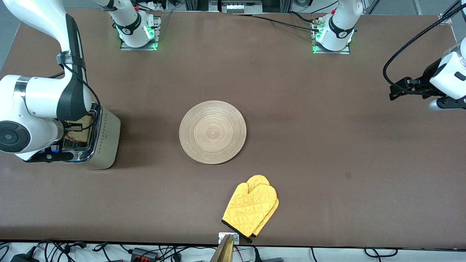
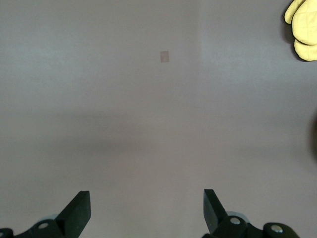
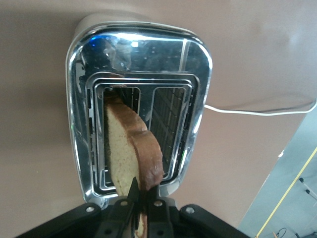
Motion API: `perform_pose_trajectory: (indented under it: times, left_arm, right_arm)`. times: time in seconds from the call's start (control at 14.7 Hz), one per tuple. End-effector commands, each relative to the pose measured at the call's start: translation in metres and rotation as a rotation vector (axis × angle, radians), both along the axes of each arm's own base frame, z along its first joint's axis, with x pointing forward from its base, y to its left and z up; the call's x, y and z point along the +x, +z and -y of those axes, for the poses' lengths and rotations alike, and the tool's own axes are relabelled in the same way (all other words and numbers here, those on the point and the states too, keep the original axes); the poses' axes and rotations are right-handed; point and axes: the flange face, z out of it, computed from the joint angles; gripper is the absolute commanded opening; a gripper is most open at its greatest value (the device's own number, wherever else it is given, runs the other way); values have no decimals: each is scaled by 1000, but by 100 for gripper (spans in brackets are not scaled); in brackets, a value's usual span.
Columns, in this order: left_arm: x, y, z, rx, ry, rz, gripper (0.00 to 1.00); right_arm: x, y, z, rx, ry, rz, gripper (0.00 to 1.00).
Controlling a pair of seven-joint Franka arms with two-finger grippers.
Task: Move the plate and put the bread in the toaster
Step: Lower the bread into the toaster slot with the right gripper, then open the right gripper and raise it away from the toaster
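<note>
desk (image 1: 291, 127): brown and wide, carrying everything here; both arm bases stand at its 12 o'clock edge in the front view.

plate (image 1: 212, 132): bare, flat on the middle of the desk, nothing touching it. It looks stiff, light and low-rimmed, so I judge the thin edge is the only place to pinch it (a flat disc gives no purchase from straight above).

toaster (image 1: 105, 140): at 9 o'clock from the plate, toward the right arm's end of the desk. Boxy and likely heavy enough to stay put while a slice is pushed in; its chrome top looks slippery.

oven mitt (image 1: 251, 210): yellow, quilted, at about 5 o'clock from the plate, near the desk edge closest to the front camera.

bread (image 3: 131, 148): upright on edge, its lower part already inside one slot (image 3: 118, 136), its crusted top above the chrome. Soft and crushable by my reckoning; the firmer crust edge is the sensible hold, with light pressure.

right claw (image 3: 137, 198): over the toaster, clenched on the bread's top edge.

left claw (image 2: 147, 210): released, jaws wide apart, holding nothing, hanging over bare desk toward the left arm's end (this arm waits).

step in hand: lowering the slice; it seems nearly seated.
</note>
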Motion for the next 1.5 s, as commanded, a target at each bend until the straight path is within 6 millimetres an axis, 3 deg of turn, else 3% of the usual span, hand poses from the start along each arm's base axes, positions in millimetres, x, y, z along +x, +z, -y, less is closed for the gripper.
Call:
perform_pose_trajectory:
  times: [0.0,0.07,0.14,0.27,0.41,0.82,1.16,1.43]
  left_arm:
    - [-1,7,-3,14,-9,19,100]
    - [-1,6,-4,15,-7,18,100]
    - [-1,4,-4,15,-7,14,100]
    - [-2,1,-5,34,-10,12,100]
    - [1,5,-5,40,-12,47,100]
    - [2,6,-8,40,-5,56,100]
    - [-4,9,-12,30,18,30,100]
    - [-5,9,-7,28,29,28,100]
  right_arm:
    - [0,-8,1,21,7,-11,0]
    - [0,-11,1,20,7,-14,0]
    - [1,-14,1,16,3,-18,8]
    - [2,-15,2,12,-13,-7,100]
    - [3,-4,7,59,-28,14,100]
    - [-12,79,6,157,-41,133,100]
    - [-31,109,3,248,-61,111,100]
    - [-26,123,5,289,-79,175,100]
